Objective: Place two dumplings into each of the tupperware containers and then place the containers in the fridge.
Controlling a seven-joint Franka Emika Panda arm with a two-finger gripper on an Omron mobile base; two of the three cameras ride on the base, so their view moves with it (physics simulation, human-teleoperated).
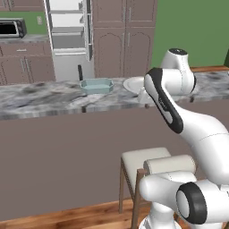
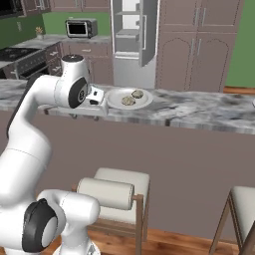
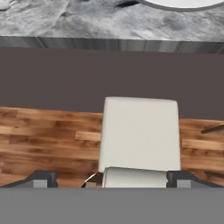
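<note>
Right base view: two small tan-brown dumplings on round white plate, prob soft n light, pinch sides gently. Gripper fingers spread wide, holding nothing.

Marble counter, white plate, cushioned stool, microwave, wooden cabinets

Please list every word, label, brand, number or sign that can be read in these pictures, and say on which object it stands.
There is no readable text.
microwave: its front shows no legible brand or numbers; too small and blurred.
fridge: no label visible.
tupperware container: plain, no marking.
plate: plain.
</note>
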